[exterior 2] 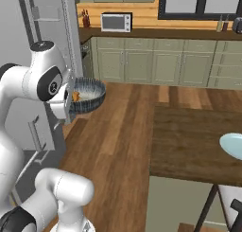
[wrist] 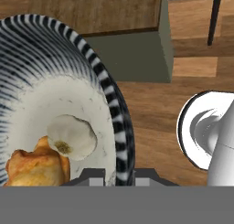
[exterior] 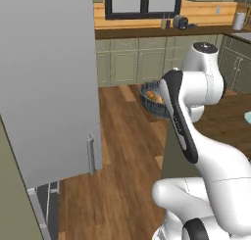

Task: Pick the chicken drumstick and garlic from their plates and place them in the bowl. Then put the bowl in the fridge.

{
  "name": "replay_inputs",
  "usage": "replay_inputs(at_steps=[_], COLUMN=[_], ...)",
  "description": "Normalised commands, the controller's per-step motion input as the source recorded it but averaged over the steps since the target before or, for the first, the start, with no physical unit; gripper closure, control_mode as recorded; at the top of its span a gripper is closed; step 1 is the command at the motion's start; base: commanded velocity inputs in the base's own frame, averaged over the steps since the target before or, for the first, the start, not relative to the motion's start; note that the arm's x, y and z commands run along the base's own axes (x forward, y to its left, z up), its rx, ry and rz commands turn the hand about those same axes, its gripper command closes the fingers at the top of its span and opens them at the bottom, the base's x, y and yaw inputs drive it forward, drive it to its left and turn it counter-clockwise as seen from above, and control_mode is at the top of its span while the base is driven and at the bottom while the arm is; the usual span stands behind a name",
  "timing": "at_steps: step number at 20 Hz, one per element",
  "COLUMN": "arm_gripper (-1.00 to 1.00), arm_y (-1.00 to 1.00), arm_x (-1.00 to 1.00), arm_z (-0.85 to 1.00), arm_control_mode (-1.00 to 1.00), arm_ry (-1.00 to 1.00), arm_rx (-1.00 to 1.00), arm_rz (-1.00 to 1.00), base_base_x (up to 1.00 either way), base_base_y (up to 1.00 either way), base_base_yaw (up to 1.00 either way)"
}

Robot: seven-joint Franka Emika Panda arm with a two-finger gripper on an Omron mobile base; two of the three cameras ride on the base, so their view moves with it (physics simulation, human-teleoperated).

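Hand [wrist: 117, 175] pinching bowl [wrist: 55, 81] rim, fingertips mostly cut off at frame bottom. Bowl held in air above wood floor [exterior 2: 123, 127], beside fridge [exterior: 44, 82]. Inside: garlic [wrist: 72, 137] touching chicken drumstick [wrist: 34, 166], drumstick partly cropped. Pale blue plate [exterior 2: 232, 150] on table [exterior 2: 189, 141], cut by edge.

Drumstick [wrist: 34, 167], garlic [wrist: 72, 137] inside bowl [wrist: 109, 88].

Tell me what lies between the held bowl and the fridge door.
Nothing stands there: in the left base view, bare wooden floor runs from the bowl to the grey fridge door.
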Motion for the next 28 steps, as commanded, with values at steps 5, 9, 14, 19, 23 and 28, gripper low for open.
replay_inputs(at_steps=[5,9,14,19,23,28], arm_gripper=[1.00,1.00,1.00,1.00,1.00,1.00], arm_y=[0.00,0.00,0.00,0.00,0.00,0.00], arm_x=[0.00,0.00,0.00,0.00,0.00,0.00], arm_z=[0.00,0.00,0.00,0.00,0.00,0.00], arm_control_mode=[1.00,1.00,1.00,1.00,1.00,1.00], arm_ry=[0.00,0.00,0.00,0.00,0.00,0.00], arm_rx=[0.00,0.00,0.00,0.00,0.00,0.00], arm_rz=[0.00,0.00,0.00,0.00,0.00,0.00], base_base_x=[0.80,0.90,0.87,0.90,0.79,0.00], base_base_y=[-0.13,-0.01,-0.04,-0.05,-0.02,0.00], base_base_yaw=[-0.06,-0.01,0.00,0.00,0.00,0.35])
